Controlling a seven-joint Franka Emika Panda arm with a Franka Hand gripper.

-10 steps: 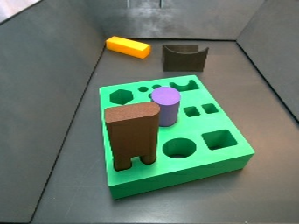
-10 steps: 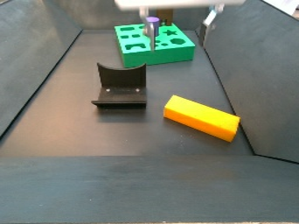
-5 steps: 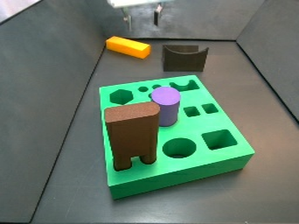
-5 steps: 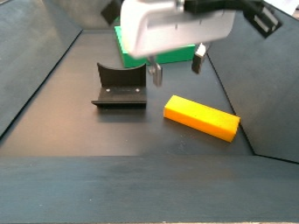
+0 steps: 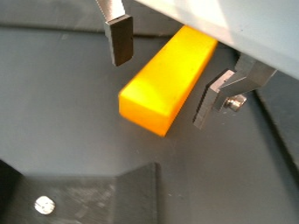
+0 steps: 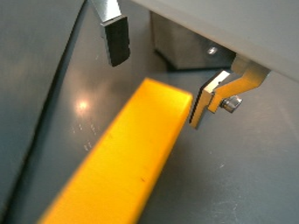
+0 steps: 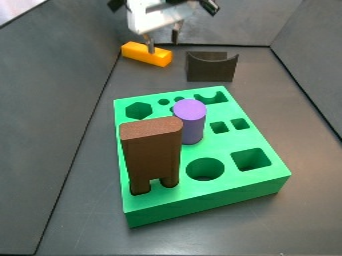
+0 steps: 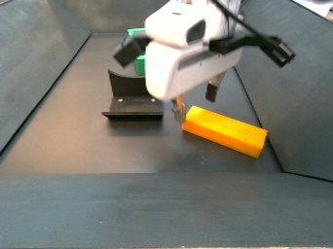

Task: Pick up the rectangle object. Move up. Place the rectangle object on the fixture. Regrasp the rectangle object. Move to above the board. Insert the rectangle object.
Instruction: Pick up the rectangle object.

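The rectangle object (image 5: 170, 80) is judged rigid, smooth and light. The gripper (image 5: 173, 77) hangs above it, fingers spread apart and holding nothing; its 2 long flat sides are best pinched mid-length.

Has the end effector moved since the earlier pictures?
Yes. The end effector came down toward the orange-yellow rectangular block, away from the green board.

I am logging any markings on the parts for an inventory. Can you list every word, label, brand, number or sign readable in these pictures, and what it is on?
None can be read in any view.
The orange-yellow rectangular block, the dark notched fixture, the green board with cut-out holes, the brown arch-legged block and the purple cylinder are all plain.
The white-bodied open gripper, poised over the orange-yellow block, shows no legible lettering either.
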